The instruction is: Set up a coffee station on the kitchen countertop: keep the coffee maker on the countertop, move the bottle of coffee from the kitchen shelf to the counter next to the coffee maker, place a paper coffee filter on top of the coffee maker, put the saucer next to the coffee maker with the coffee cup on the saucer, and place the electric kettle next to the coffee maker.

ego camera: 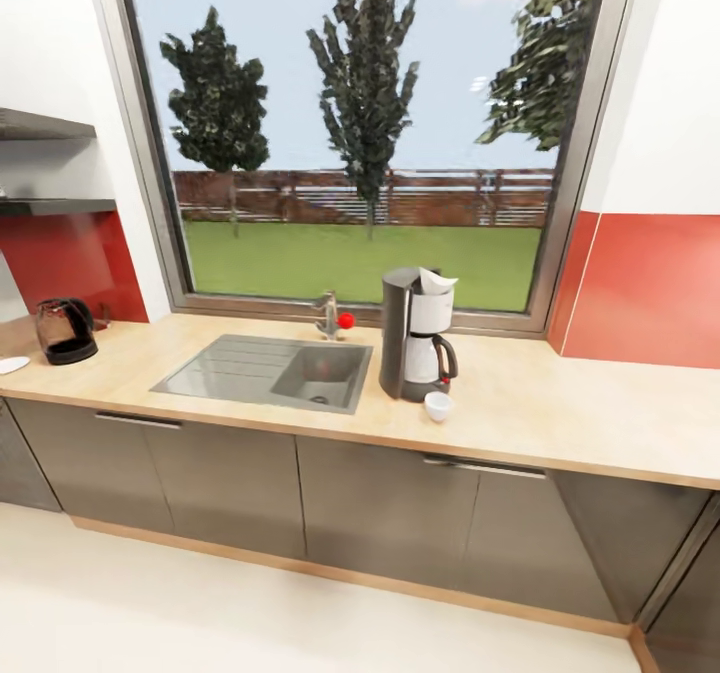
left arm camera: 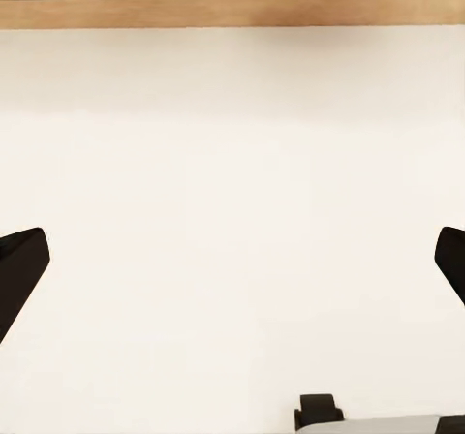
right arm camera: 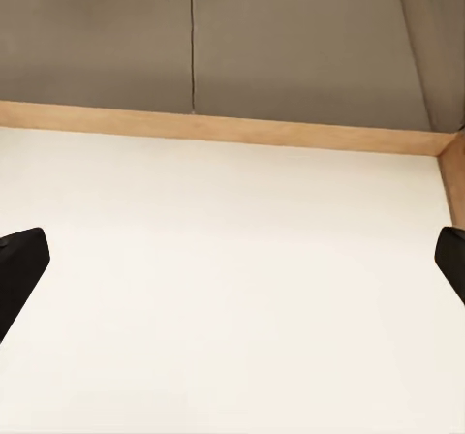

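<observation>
The black and white coffee maker [ego camera: 416, 335] stands on the wooden countertop [ego camera: 560, 408] just right of the sink, with a white paper filter [ego camera: 437, 280] sticking out of its top. A small white coffee cup [ego camera: 438, 406] sits on the counter right in front of it. Far left on the counter is the dark electric kettle [ego camera: 66, 330], and the white saucer [ego camera: 12, 364] lies at the frame's left edge. My left gripper [left arm camera: 232, 269] hangs open over pale floor. My right gripper [right arm camera: 232, 269] is open too, near the cabinet base. The coffee bottle is out of view.
A grey sink [ego camera: 270, 371] with a faucet [ego camera: 328, 315] and a red knob sits mid-counter below a large window. Dark shelves [ego camera: 45, 205] hang at the upper left. Grey cabinet doors [ego camera: 420, 508] run under the counter, with a wooden plinth [right arm camera: 213, 126] at the floor.
</observation>
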`<state>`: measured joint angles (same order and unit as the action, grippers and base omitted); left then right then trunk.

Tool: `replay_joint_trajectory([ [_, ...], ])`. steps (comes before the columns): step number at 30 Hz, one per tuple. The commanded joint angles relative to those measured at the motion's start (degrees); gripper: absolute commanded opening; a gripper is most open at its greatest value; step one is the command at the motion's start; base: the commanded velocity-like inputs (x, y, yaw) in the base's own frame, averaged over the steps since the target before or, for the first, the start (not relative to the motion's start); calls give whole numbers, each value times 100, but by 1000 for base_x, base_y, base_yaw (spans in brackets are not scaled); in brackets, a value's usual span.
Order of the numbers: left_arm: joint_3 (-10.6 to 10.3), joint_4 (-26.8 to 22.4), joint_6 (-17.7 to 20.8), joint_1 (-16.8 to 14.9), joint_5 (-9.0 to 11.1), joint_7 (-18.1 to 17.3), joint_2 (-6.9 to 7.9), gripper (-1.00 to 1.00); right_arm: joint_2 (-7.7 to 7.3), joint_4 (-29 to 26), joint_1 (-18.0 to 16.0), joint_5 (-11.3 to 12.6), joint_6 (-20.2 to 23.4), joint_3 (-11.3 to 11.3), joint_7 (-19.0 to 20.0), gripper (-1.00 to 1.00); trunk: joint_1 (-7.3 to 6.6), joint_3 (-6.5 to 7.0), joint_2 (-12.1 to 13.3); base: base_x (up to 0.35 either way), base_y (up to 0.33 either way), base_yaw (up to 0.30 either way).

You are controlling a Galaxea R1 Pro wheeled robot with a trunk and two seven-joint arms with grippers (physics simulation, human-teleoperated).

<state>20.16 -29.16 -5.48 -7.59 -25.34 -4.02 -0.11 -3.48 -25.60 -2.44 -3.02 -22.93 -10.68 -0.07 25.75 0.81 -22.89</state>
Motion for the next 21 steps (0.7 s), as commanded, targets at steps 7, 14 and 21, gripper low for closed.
replay_joint_trajectory([
  [7, 67, 6, -19, -24, 38, -38, 7, 100, 5, 16, -2, -37, -18, -20, -5, 100, 3, -2, -3, 147, 284, 141],
  [14, 75, 6, -15, -38, 173, -38, 12, 100, 5, 20, -2, -40, -18, -14, -5, 100, 3, -2, -3, 143, 287, 265],
  [21, 75, 5, -23, -40, 218, -38, 19, 100, 5, 20, -2, -41, -18, -8, -2, 100, 3, -1, -3, 194, 287, 277],
])
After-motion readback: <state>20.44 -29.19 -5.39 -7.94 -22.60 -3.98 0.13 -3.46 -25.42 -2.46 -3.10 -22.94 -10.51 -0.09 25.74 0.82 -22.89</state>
